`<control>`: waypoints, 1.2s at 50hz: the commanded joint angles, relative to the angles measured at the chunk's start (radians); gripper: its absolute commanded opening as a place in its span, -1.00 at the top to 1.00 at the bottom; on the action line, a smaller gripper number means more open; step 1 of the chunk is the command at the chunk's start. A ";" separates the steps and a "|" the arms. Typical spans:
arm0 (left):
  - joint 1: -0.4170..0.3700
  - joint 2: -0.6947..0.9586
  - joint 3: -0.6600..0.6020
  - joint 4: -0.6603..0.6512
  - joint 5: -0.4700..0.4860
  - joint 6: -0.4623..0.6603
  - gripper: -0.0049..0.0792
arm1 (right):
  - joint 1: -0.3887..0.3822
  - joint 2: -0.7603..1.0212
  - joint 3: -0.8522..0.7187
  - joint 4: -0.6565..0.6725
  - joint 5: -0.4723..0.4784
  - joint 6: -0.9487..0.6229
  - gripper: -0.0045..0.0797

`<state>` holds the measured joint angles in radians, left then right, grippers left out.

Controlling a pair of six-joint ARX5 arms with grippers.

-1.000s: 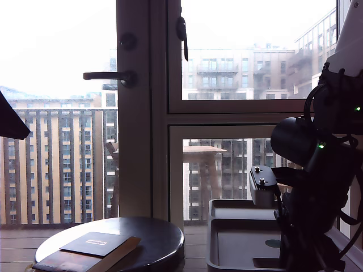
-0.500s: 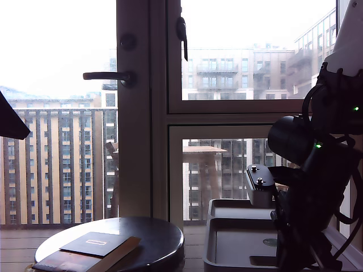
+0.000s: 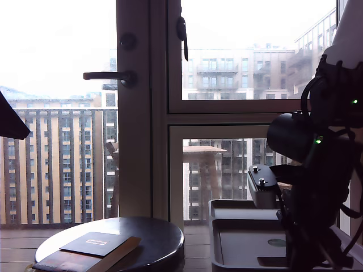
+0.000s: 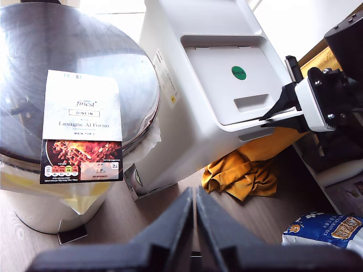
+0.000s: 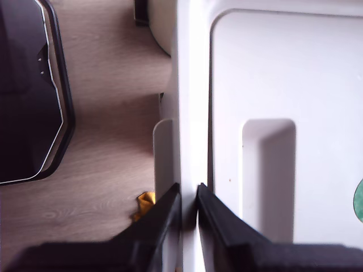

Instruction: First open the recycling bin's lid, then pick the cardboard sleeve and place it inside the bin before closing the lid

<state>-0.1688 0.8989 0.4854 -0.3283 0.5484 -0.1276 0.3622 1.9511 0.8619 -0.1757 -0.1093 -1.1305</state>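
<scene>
Between a second ago and now, the lid (image 3: 244, 245) has slid slightly toward the exterior view's right, and the dark arm (image 3: 317, 187) above it has risen a little. In that view the cardboard sleeve (image 3: 93, 242) lies flat and untouched on the round desk (image 3: 161, 238), at the exterior view's lower left and well apart from the lid. The first wrist view looks down on the recycling bin (image 4: 181, 133) just beside the desk, with the lid on top showing its green dot (image 4: 239, 72) and oblong slot (image 4: 251, 103). The first gripper (image 4: 194, 226) hovers over the floor with its fingers pressed together and holding nothing. The sleeve's near end seems to hang over the desk's rim. In the second wrist view the second gripper (image 5: 189, 211) has its fingers (image 5: 169, 211) nearly closed, pinching the lid's raised rim. The lid looks rigid, light and smooth, so a hold on that thin rim could slip if it tilts. The sleeve looks thin, light and fairly stiff, and it lies flush on glossy metal, so the overhanging end is probably the best place to pinch it.
</scene>
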 commanded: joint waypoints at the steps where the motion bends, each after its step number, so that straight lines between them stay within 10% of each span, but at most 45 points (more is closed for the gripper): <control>1: -0.002 0.005 -0.005 0.008 0.001 0.005 0.93 | 0.004 -0.083 0.005 -0.005 -0.010 0.005 0.92; 24: -0.002 0.005 -0.005 0.009 -0.039 -0.035 0.85 | 0.031 -0.269 0.005 -0.115 0.016 0.006 0.92; 40: -0.002 0.162 -0.006 0.054 -0.191 -0.289 -0.35 | 0.038 -0.365 0.005 -0.137 0.016 0.005 0.92; 60: 0.006 0.624 -0.006 0.306 -0.085 -0.607 -0.35 | 0.037 -0.376 0.005 -0.129 0.016 0.005 0.92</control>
<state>-0.1677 1.4849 0.4854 -0.0486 0.4576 -0.7132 0.3878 1.5803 0.8604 -0.2970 -0.0845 -1.1275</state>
